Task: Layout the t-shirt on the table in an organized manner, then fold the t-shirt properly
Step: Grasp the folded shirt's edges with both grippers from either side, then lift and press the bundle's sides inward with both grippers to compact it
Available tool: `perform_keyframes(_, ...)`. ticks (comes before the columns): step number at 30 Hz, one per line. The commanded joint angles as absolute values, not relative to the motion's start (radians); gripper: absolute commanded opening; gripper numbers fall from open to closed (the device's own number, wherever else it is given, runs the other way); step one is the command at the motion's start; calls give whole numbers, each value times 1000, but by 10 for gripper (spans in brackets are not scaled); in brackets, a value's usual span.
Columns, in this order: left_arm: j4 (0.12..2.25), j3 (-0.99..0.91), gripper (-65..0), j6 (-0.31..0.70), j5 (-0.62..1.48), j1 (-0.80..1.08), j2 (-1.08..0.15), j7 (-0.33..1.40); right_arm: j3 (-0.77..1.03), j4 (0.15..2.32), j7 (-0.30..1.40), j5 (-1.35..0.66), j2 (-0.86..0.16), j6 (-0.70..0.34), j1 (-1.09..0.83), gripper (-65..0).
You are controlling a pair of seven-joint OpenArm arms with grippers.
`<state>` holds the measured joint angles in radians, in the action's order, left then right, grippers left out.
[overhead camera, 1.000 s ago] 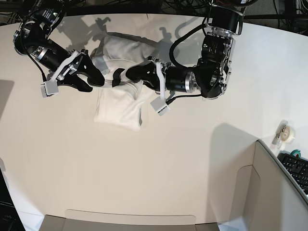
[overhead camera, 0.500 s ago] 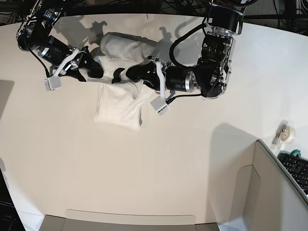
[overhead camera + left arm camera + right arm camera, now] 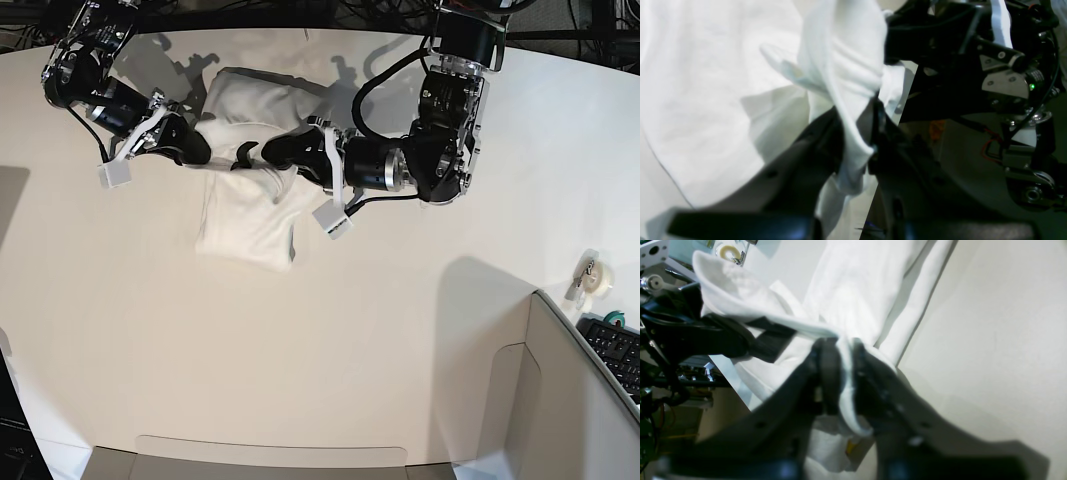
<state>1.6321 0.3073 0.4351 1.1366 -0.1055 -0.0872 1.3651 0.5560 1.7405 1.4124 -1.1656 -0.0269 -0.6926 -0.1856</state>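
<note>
T-shirt: limp, light, bunches easily. Left claw and right claw each pinch a fold; grip hems.

Soft matt white cloth t-shirt, smooth matt off-white desk, matt black plastic fingers with metal brackets

No legible text, seemingly.
</note>
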Motion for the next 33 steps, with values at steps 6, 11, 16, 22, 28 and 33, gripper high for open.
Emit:
perform_keyframes(6, 1650, 305, -650, 437, 1168, -125, -87, 1356, 556, 1759, 1396, -1201, -33, -698, -171, -650)
perform_keyframes(11, 1652, 303, -650, 437, 1168, -134, -87, 1351, 556, 1761, 1396, -1256, -39, -698, -150, -650)
perform_keyframes(16, 1695, 303, -650, 437, 1170, -148, -87, 1349, 558, 1762, 1396, -1262, -35, -698, -122, -650)
perform_keyframes(22, 1791, 302, -650, 437, 1170, -183, -87, 1356, 558, 1827, 1396, -1262, -28, -698, -70, -650)
perform_keyframes(28, 1791, 302, -650, 437, 1170, -217, -82, 1349, 559, 1836, 1396, -1260, -16, -698, -19, -650)
perform_keyframes(33, 1791, 302, -650, 437, 1170, -255, -81, 1346, 561, 1834, 1396, -1256, 1, -698, 25, -650)
